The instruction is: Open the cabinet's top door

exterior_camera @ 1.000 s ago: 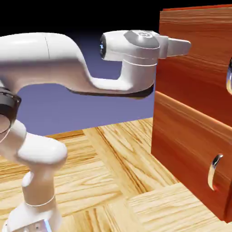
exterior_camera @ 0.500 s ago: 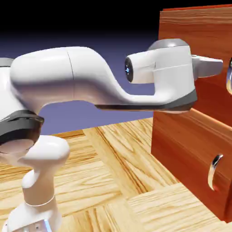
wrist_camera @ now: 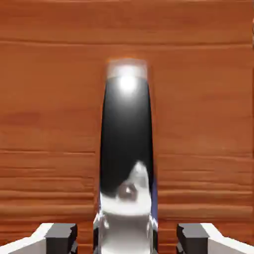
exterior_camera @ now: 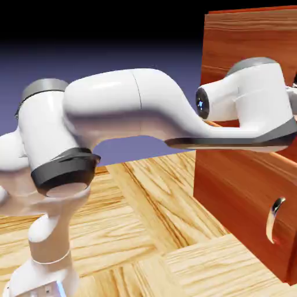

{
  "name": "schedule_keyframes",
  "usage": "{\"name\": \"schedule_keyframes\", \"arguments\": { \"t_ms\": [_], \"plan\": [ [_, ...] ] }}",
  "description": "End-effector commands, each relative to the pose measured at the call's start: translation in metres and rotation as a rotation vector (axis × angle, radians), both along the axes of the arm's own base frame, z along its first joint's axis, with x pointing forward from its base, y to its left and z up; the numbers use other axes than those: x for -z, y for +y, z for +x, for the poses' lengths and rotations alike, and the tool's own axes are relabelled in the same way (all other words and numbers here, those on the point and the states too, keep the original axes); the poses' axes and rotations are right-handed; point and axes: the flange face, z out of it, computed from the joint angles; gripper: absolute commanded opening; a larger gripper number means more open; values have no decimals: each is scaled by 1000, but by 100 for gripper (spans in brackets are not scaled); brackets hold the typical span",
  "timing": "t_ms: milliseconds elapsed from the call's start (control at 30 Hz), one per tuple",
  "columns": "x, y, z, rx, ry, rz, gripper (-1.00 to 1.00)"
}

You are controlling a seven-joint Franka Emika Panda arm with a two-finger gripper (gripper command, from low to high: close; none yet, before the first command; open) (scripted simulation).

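The cabinet [exterior_camera: 232,185] is a reddish-brown wood box at the exterior view's right. The arm's wrist covers part of the top door [exterior_camera: 243,40], and the hand runs off the picture's right edge, so the door's handle is hidden there. In the hand view the top door [wrist_camera: 49,99] fills the picture and its curved silver handle [wrist_camera: 126,149] stands upright in the middle. My gripper [wrist_camera: 126,238] straddles the handle's near end. The fingertips [wrist_camera: 62,237] show apart, with a strip of wood visible between each one and the handle.
The shorter lower panel carries its own silver handle [exterior_camera: 275,219] below the arm. A light wood floor [exterior_camera: 151,232] stretches in front of the cabinet. The arm's elbow [exterior_camera: 58,145] bulges at the left.
The arm has stretched to the right toward the cabinet. The hand has gone from short of the top door to its handle, now off the picture's right edge.
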Motion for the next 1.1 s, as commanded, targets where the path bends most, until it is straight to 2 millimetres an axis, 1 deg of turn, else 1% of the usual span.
{"name": "schedule_keyframes", "arguments": {
  "t_ms": [0, 333, 633, 867, 1067],
  "plan": [
    [0, 2, -6, 13, 0, 0, -100],
    [0, 24, -63, 133, 0, 0, -100],
    [0, 50, -114, 245, 0, 1, -100],
    [0, 78, -156, 345, 0, 1, -100],
    [0, 112, -197, 449, 0, 1, -100]
  ]
}}
